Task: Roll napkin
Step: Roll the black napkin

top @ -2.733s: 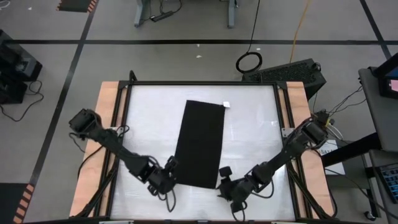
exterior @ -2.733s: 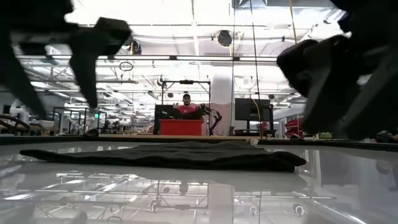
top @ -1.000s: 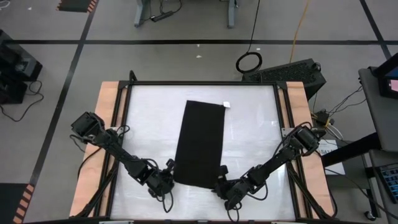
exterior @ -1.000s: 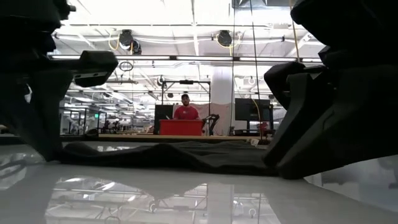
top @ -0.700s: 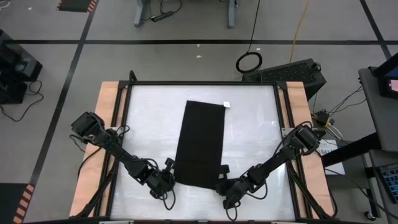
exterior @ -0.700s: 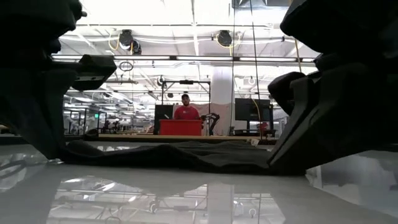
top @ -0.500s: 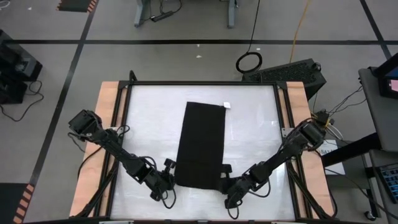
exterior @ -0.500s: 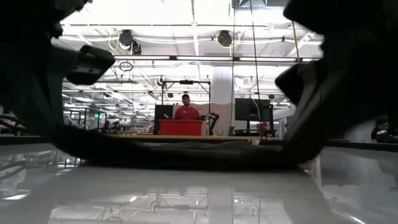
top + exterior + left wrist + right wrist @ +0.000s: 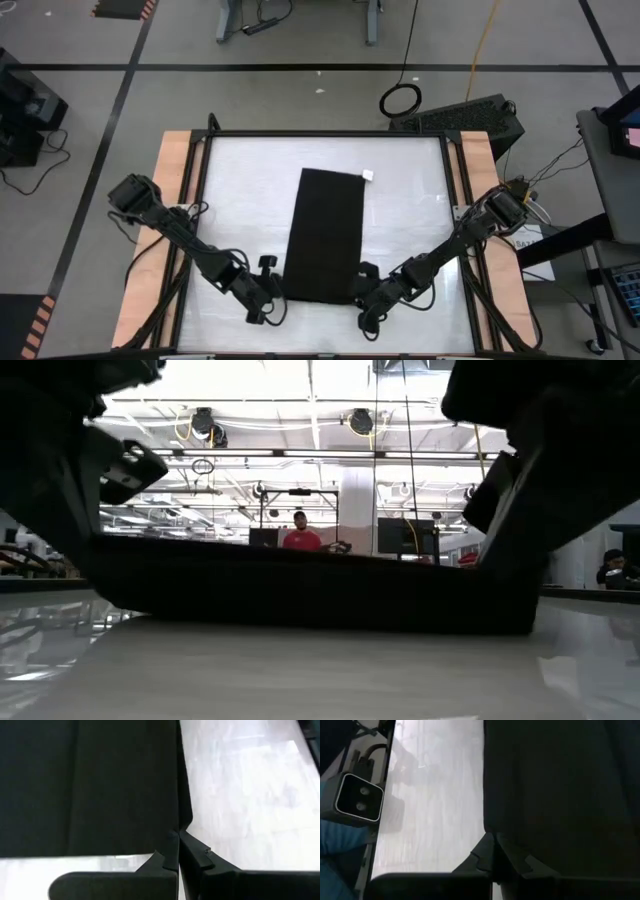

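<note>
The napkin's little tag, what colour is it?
White. The tag sits at a far corner of the black napkin, clearest in the high view.

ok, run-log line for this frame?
left hand: shut on napkin near corner | right hand: shut on other near corner | near edge lifted off table

The napkin [image 9: 324, 235] is lying lengthwise on the table [image 9: 410, 215], folded into a long strip running from the table's far part toward its near edge. A small tag [image 9: 367, 174] is sitting at the napkin's far right corner. The left gripper [image 9: 277, 294] is pinching the napkin's near left corner, and the right gripper [image 9: 358, 292] is pinching its near right corner, one on either side of the strip's near end. In the low view, the napkin's near edge [image 9: 310, 595] is hanging lifted off the table between the two grippers. Beyond the napkin, far behind the table, a person [image 9: 299, 536] is standing.
</note>
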`<state>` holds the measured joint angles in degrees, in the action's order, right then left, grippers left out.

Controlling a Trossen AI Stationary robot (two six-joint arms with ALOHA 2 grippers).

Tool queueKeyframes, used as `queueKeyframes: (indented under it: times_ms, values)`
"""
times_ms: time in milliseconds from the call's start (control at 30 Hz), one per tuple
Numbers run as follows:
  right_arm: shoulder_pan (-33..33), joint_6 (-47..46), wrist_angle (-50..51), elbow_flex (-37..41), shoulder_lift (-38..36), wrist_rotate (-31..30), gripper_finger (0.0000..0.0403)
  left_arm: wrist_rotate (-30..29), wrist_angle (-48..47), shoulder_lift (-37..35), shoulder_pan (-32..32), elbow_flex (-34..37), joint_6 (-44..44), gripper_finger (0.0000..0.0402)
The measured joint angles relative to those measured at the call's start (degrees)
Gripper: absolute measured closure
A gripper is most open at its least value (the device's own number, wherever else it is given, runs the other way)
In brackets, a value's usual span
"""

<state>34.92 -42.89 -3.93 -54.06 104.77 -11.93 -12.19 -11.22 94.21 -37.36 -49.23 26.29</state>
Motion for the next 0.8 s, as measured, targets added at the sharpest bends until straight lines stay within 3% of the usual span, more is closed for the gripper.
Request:
queueKeyframes:
  times_ms: [400,633,800]
  values:
    - [-0.51,-4.05,1.8,-0.07,0.0,1.47,0.0403,-0.07,2.46,4.81,-0.9,-0.05,9.2,0.04]
    - [1.26,-1.6,2.0,-0.07,0.0,1.91,0.0403,0.24,8.0,4.81,-2.15,-0.05,4.84,0.04]
    - [2.17,5.33,1.96,-0.07,0.0,2.4,0.0394,-0.66,8.43,4.89,-2.14,-0.05,2.36,0.04]
